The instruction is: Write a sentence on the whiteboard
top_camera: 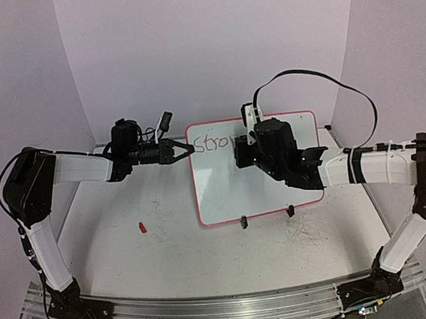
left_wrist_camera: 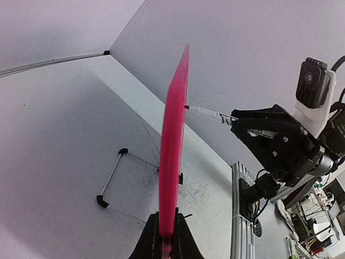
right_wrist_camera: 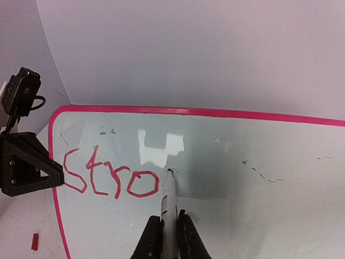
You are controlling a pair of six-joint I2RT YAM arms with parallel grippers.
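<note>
Right gripper (right_wrist_camera: pixel 168 224) pinching marker (right_wrist_camera: pixel 168 197), tip on whiteboard (right_wrist_camera: pixel 253 210) just right of last "o". Sentence (right_wrist_camera: pixel 110 175): only "Stro" down, at board's top-left corner. Left gripper (left_wrist_camera: pixel 166 226) clamped on board's left edge, steadying it. Board propped toward far edge of surface (top_camera: pixel 170 262), mid-width.

Step, by my read: writing, early. Next calls for "n": light, even pressure, rightward strokes, board held firm.

Count: two grippers, one marker, one board, four letters, one red cap (top_camera: pixel 142 227) toward surface's left side.

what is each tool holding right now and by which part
The left tool clamps the whiteboard by its left rim. The right tool grips a marker around its barrel, with the tip against the board.
</note>
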